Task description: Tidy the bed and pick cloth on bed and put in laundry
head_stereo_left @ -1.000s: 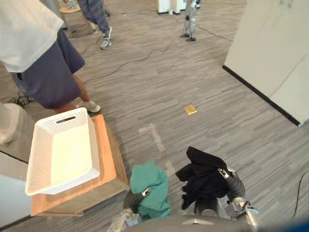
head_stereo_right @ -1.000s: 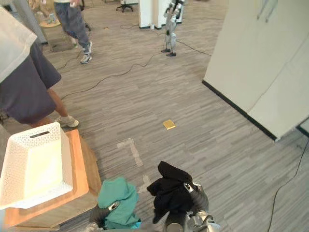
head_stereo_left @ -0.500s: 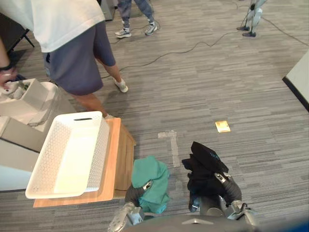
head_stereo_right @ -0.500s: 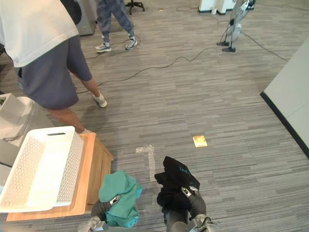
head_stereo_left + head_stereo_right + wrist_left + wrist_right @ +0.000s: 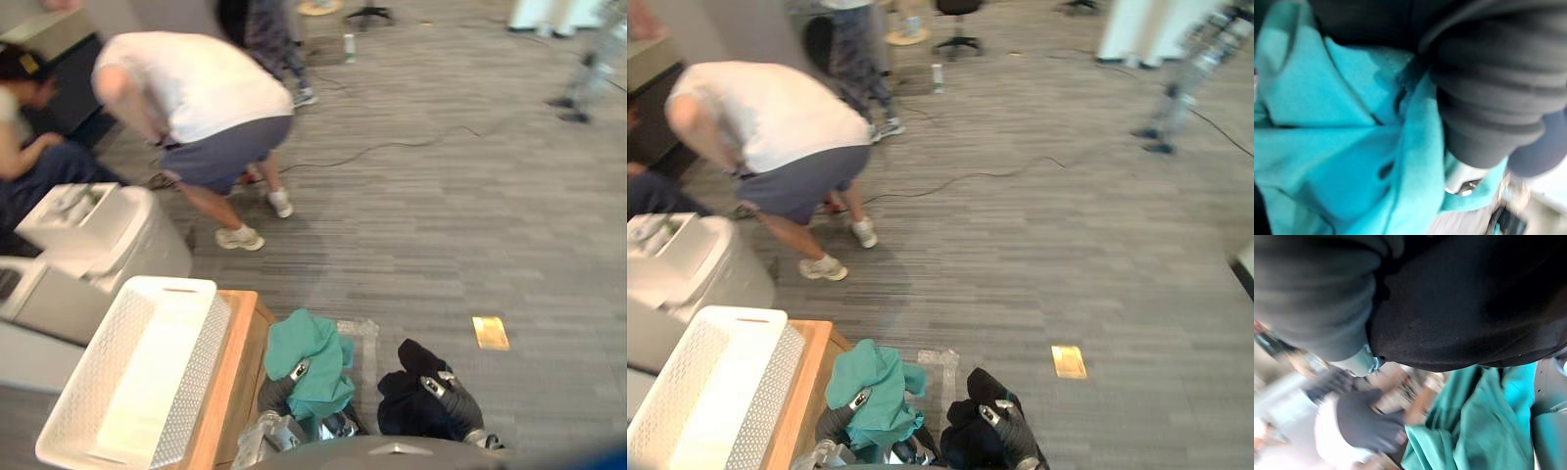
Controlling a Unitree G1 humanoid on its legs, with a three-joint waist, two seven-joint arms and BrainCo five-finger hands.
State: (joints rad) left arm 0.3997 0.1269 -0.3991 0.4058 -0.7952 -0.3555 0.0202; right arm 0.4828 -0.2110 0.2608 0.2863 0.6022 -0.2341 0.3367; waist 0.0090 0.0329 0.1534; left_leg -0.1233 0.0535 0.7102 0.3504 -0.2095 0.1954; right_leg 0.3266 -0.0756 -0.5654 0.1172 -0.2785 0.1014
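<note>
both cloths are off the bed and in my grasp above the floor. my left hand [image 5: 294, 374] has its fingers curled into a bunched teal cloth [image 5: 312, 352], and my right hand [image 5: 443, 394] is closed round a black cloth [image 5: 404, 399], held low and close to me. the left wrist view shows the teal folds packed tight against the hand's dark cover.

the white laundry basket [image 5: 202, 360] sits on a wooden stand [image 5: 242, 357] off to my left, with nothing in it. its long axis runs away from me, and its right wall faces the hands. the teal cloth hangs just beside the stand's right edge, so the left hand is the nearer one. the black cloth is farther out, with the teal bundle between it and the basket.

as i judge it, the drop calls for a short leftward carry over that right wall, teal first. a person [image 5: 211, 98] bends over well beyond the basket's far end, and a yellow square [image 5: 490, 333] lies on the floor ahead of my right hand.
</note>
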